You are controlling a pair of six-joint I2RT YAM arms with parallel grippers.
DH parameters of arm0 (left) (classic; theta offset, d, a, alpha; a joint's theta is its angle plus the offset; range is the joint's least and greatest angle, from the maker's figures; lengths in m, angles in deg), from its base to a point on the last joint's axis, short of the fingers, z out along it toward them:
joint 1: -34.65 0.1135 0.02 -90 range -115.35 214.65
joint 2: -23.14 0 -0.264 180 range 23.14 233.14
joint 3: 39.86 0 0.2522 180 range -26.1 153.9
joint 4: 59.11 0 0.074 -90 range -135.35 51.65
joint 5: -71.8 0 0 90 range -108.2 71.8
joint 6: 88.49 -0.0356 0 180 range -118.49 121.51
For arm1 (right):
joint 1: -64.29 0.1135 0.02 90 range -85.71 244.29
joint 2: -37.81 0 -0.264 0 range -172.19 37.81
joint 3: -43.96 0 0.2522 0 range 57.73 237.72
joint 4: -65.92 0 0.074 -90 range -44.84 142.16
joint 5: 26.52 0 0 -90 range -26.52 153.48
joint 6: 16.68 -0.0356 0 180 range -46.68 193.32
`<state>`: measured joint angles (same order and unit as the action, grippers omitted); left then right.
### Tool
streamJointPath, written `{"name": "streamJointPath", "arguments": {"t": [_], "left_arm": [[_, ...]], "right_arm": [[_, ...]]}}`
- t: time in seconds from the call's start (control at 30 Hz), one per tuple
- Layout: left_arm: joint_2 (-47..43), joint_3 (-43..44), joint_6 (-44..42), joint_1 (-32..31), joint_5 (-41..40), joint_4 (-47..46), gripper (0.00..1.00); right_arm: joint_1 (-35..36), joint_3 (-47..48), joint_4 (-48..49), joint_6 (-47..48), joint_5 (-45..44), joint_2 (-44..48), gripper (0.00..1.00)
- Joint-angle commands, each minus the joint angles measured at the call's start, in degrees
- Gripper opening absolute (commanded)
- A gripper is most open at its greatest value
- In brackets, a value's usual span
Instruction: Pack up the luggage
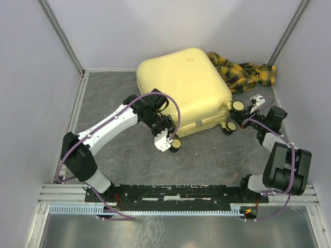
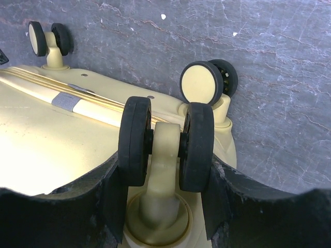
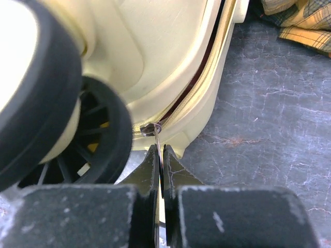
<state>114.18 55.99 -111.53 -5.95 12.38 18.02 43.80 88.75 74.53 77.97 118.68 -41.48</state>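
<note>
The pale-yellow luggage (image 1: 181, 85) lies flat on the grey table with its shells together, wheels toward the arms. My left gripper (image 1: 168, 140) is at its near left corner. In the left wrist view the gripper (image 2: 165, 178) clamps a black twin wheel (image 2: 199, 144) from both sides. My right gripper (image 1: 252, 105) is at the right corner, beside a wheel (image 3: 98, 129). Its fingers (image 3: 160, 155) are shut on the thin metal zipper pull (image 3: 156, 135). A dark gap shows along the zipper seam (image 3: 194, 85) past the slider.
A yellow-and-black plaid cloth (image 1: 240, 72) lies crumpled behind the luggage at the back right, also seen in the right wrist view (image 3: 300, 20). White walls close in on the table's left, back and right. Two more wheels (image 2: 201, 82) (image 2: 49, 39) stick out along the luggage's near edge.
</note>
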Motion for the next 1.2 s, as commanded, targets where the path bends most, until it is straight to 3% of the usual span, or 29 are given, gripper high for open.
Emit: {"name": "streamJointPath", "arguments": {"t": [0.0, 0.17, 0.33, 0.77, 0.97, 1.17], "left_arm": [[-2.63, -4.05, 0.75, 4.54, -10.61, 20.35, 0.03], [-3.03, -6.11, -1.71, 4.43, -11.38, 20.36, 0.03], [-3.43, -6.94, -2.73, 4.39, -12.2, 20.35, 0.03], [-4.15, -8.95, -3.7, 4.06, -12.59, 20.43, 0.03], [-3.01, -8.32, -2.69, 4.01, -12.09, 20.44, 0.03], [-2.57, -7.54, -1.44, 4.03, -11.56, 20.33, 0.03]], "right_arm": [[-8.59, 8.57, 8.19, 6.09, -12.81, -2.73, 0.02], [-8.09, 14.95, 7.03, 4.32, -5.55, -9.37, 0.02], [-7.38, 20.22, 0.88, 10.15, -1.86, -11.75, 0.02], [-0.62, 44.46, -7.54, 17.38, -0.49, -28.49, 0.02], [6.05, 53.13, -6.28, 16.01, -1.48, -35.46, 0.02], [11.76, 57.07, 2.11, 6.8, -4.2, -41.76, 0.02]]}}
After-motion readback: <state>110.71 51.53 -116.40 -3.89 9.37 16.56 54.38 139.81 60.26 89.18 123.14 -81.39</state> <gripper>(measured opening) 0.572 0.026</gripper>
